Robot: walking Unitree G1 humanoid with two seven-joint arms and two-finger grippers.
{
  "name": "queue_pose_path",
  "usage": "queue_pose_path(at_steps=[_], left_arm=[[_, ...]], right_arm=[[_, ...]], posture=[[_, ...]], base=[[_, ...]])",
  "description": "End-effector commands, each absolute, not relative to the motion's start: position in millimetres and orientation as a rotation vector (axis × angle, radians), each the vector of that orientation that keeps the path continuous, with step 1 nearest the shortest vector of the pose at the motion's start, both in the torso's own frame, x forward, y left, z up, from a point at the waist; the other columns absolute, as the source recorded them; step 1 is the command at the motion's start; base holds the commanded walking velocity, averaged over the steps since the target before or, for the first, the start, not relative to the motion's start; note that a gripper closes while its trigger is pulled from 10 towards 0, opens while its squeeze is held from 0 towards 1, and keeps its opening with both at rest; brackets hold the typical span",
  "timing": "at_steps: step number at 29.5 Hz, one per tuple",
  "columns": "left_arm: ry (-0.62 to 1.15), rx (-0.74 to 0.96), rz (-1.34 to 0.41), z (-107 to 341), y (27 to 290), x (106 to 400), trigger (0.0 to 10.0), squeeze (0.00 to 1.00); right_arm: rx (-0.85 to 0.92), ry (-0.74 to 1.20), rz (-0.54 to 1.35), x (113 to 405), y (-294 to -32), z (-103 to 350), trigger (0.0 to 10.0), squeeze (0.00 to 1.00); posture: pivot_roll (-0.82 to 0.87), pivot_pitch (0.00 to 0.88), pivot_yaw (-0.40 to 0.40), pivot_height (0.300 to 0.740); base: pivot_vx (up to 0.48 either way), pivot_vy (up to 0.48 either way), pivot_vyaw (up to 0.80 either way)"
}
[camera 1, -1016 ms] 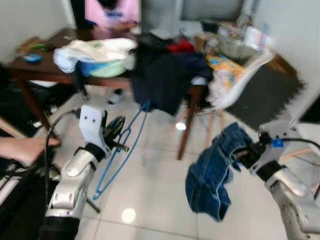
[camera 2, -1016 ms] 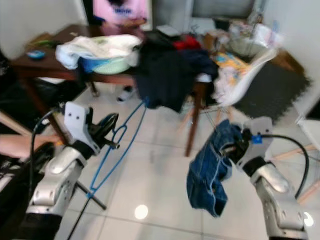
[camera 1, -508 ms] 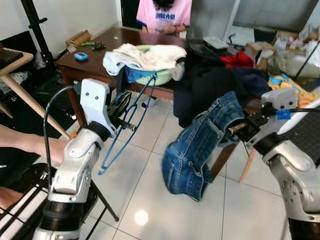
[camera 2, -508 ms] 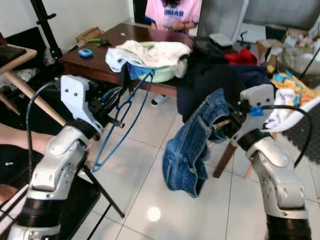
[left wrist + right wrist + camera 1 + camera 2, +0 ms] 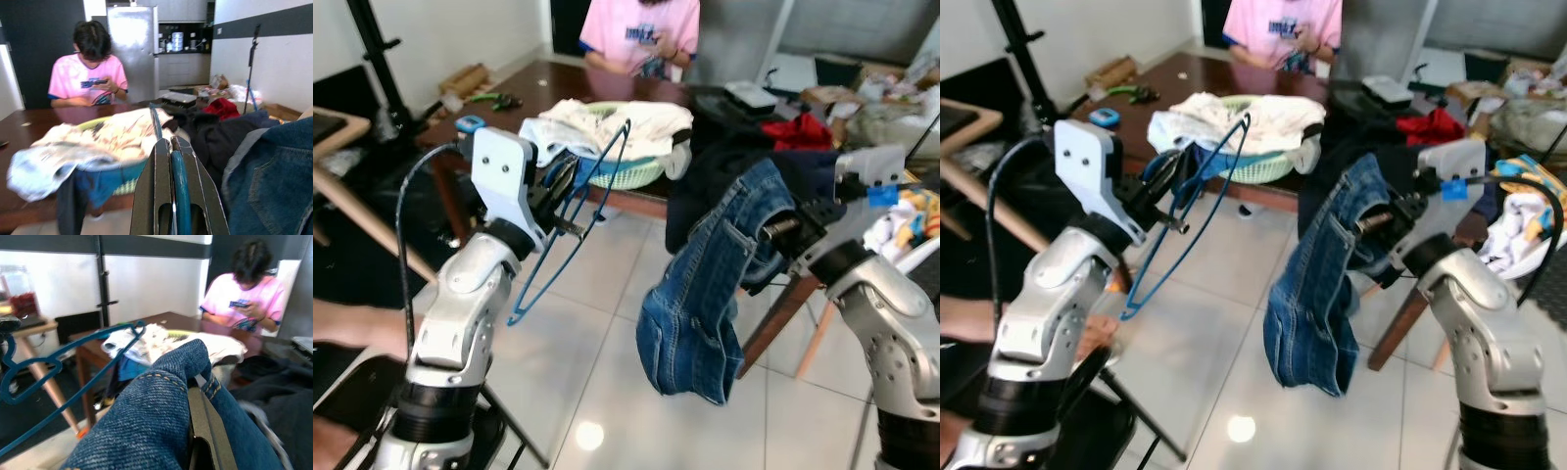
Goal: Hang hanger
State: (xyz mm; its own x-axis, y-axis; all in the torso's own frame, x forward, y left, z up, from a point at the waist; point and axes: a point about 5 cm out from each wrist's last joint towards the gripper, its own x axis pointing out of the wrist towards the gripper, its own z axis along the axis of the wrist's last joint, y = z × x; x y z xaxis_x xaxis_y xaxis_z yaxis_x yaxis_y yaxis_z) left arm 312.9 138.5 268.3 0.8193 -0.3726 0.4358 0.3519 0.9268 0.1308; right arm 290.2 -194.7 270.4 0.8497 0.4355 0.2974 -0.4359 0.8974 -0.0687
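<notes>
My left gripper (image 5: 570, 208) is shut on a blue wire hanger (image 5: 579, 210), holding it up at chest height with its long side slanting toward the floor. In the left wrist view the hanger's blue wire (image 5: 179, 182) runs between the closed black fingers (image 5: 155, 188). My right gripper (image 5: 781, 228) is shut on a pair of blue jeans (image 5: 705, 294) that drape down from it, to the right of the hanger. In the right wrist view the denim (image 5: 156, 421) folds over the fingers, and the hanger (image 5: 58, 377) shows beyond it.
A dark wooden table (image 5: 524, 88) stands ahead with a laundry basket (image 5: 617, 166) heaped with white cloth and dark clothes (image 5: 724, 162) hanging off its edge. A person in a pink shirt (image 5: 641, 29) sits behind it. A tripod pole (image 5: 372, 59) stands at the left. White tiled floor (image 5: 597, 392) lies below.
The camera has shifted. My left gripper has lifted the hanger higher, its top now before the basket. My right gripper still holds the jeans, which hang a little higher.
</notes>
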Motion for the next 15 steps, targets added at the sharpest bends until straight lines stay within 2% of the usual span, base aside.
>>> queue_pose_path(at_steps=[1,5,15], left_arm=[[-0.489,0.045,-0.410,273.7,133.3,310.9,10.0,0.00],[-0.499,0.044,-0.411,278.3,132.6,310.6,10.0,0.00],[-0.632,0.097,-0.413,322.5,134.9,305.6,10.0,0.00]], right_arm=[[0.002,-0.344,0.448,287.2,-197.7,277.8,10.0,0.00],[0.006,-0.351,0.458,287.1,-195.3,280.6,10.0,0.00],[0.002,-0.406,0.494,285.4,-185.2,301.0,10.0,0.00]], posture=[[0.02,0.092,-0.032,0.740],[0.02,0.092,-0.032,0.740],[0.02,0.091,-0.032,0.740]], base=[[0.480,0.000,-0.80],[0.480,0.000,-0.80],[0.480,0.000,-0.80]])
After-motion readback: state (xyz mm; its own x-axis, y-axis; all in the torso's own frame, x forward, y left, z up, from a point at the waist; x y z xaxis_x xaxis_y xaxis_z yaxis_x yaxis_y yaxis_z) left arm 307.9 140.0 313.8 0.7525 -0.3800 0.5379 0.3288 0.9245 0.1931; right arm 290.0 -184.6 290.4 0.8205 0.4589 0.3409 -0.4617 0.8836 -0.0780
